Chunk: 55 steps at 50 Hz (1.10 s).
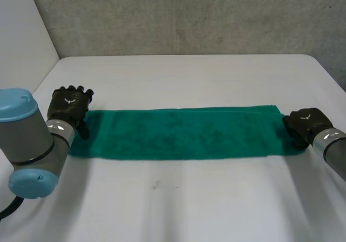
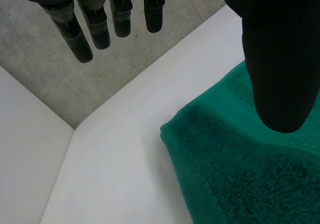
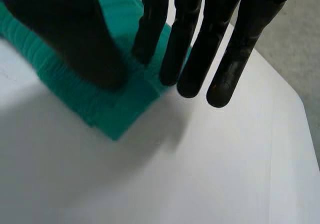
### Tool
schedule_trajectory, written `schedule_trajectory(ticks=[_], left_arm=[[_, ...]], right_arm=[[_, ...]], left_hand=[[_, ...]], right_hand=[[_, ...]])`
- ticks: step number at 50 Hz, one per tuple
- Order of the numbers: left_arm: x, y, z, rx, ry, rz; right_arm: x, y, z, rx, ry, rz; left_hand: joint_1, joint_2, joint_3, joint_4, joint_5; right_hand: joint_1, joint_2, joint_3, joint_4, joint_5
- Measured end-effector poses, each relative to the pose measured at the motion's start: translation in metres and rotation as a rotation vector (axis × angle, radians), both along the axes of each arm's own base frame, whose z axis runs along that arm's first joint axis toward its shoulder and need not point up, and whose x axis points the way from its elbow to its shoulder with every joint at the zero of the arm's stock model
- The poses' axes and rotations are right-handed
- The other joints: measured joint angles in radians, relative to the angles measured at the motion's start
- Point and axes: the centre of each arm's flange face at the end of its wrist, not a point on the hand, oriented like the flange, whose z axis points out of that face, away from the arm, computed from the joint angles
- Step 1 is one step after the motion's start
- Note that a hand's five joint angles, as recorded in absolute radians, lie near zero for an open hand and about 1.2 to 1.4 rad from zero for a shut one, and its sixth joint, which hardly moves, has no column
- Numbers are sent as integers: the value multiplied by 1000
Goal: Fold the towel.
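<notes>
Left wrist view: the fingers (image 2: pixel 100 28) of the left hand (image 2: pixel 152 8) are straight, spread slightly apart and grasp nothing; they are released. Bare white table (image 2: pixel 115 174) lies beyond the fingertips. The thumb (image 2: pixel 280 58) stands well apart from the fingers, its tip over the end of the green towel (image 2: pixel 240 174). Contact between the thumb tip and the cloth cannot be determined. One corner of the towel lies between the fingertips and the thumb. In the right wrist view, the fingers (image 3: pixel 230 58) of the right hand (image 3: pixel 200 13) are bent toward the thumb and mostly closed. The tip of the finger nearest the thumb (image 3: pixel 70 38) rests on the end of the towel (image 3: pixel 110 108), and the thumb tip rests on the same end, with cloth between the two tips. The remaining fingertips extend past the towel's edge over the table (image 3: pixel 150 184). The towel's end shows stacked layers along its edge beside the thumb. In the head view, the towel (image 1: pixel 184 133) lies flat as one long folded strip across the middle of the table (image 1: pixel 189 198). The left hand (image 1: pixel 67 105) is at one short end and the right hand (image 1: pixel 304 123) at the other. A grey wall (image 1: pixel 189 14) stands behind the table's far edge.
</notes>
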Motion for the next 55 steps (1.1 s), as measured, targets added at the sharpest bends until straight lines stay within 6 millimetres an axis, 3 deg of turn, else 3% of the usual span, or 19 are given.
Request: schedule_trajectory(ticks=[8, 16, 21, 25, 27, 31, 32, 35, 36, 37, 38, 39, 40, 41, 42, 44, 47, 51, 55], left_arm=[[1, 2, -3, 11, -3, 3], [2, 3, -4, 16, -5, 3], [2, 5, -4, 20, -5, 3], [3, 6, -2, 15, -4, 4], [3, 6, -1, 12, -3, 5], [4, 7, 2, 4, -1, 6], [4, 7, 3, 2, -1, 7], [4, 7, 5, -3, 1, 8], [4, 7, 6, -5, 2, 8], [4, 7, 6, -5, 2, 8], [5, 7, 8, -9, 3, 9], [5, 7, 8, -9, 3, 9], [5, 8, 9, -11, 4, 11], [5, 8, 9, -11, 4, 10], [5, 8, 9, -11, 4, 10], [6, 10, 9, -10, 4, 11], [6, 11, 9, -8, 4, 10], [5, 14, 9, -5, 3, 5], [4, 15, 9, -5, 3, 0]], right_arm=[[-30, -19, -3, -13, 11, -89], [-80, -41, 14, -70, 50, -206], [-93, -47, 27, -102, 89, -222], [-84, -48, 46, -142, 93, -191], [-69, -47, 57, -168, 76, -151], [-7, -35, 82, -234, -5, 7], [21, -25, 91, -255, -43, 83], [36, -20, 96, -266, -63, 123], [82, 2, 109, -293, -121, 255], [82, 2, 109, -293, -121, 255], [117, 22, 116, -308, -162, 363], [117, 22, 116, -308, -162, 363], [140, 38, 118, -309, -184, 436], [163, 54, 116, -304, -203, 514], [163, 54, 116, -304, -203, 514], [219, 97, 97, -259, -231, 716], [238, 114, 85, -234, -236, 785], [277, 149, 39, -151, -224, 922], [284, 154, 25, -128, -215, 936]], left_hand=[[0, 0, 0, 0, 0], [0, 0, 0, 0, 0], [0, 0, 0, 0, 0], [0, 0, 0, 0, 0], [0, 0, 0, 0, 0], [0, 0, 0, 0, 0], [0, 0, 0, 0, 0], [0, 0, 0, 0, 0], [0, 0, 0, 0, 0], [0, 0, 0, 0, 0], [0, 0, 0, 0, 0], [0, 0, 0, 0, 0], [0, 0, 0, 0, 0], [0, 0, 0, 0, 0], [0, 0, 0, 0, 0], [0, 0, 0, 0, 0], [0, 0, 0, 0, 0], [0, 0, 0, 0, 0], [0, 0, 0, 0, 0]], right_hand=[[54, 98, 117, 124, 114], [54, 98, 117, 125, 115], [59, 98, 117, 125, 116], [59, 98, 117, 125, 116], [62, 98, 117, 125, 123], [67, 98, 120, 125, 126], [67, 98, 120, 125, 126], [67, 98, 120, 125, 126], [67, 98, 120, 125, 126], [67, 98, 120, 125, 126], [67, 98, 120, 125, 126], [67, 98, 120, 125, 126], [67, 98, 120, 125, 126], [67, 98, 120, 125, 126], [67, 98, 120, 125, 126], [67, 98, 120, 125, 126], [67, 98, 120, 125, 126], [67, 98, 120, 125, 126], [67, 98, 120, 125, 126]])
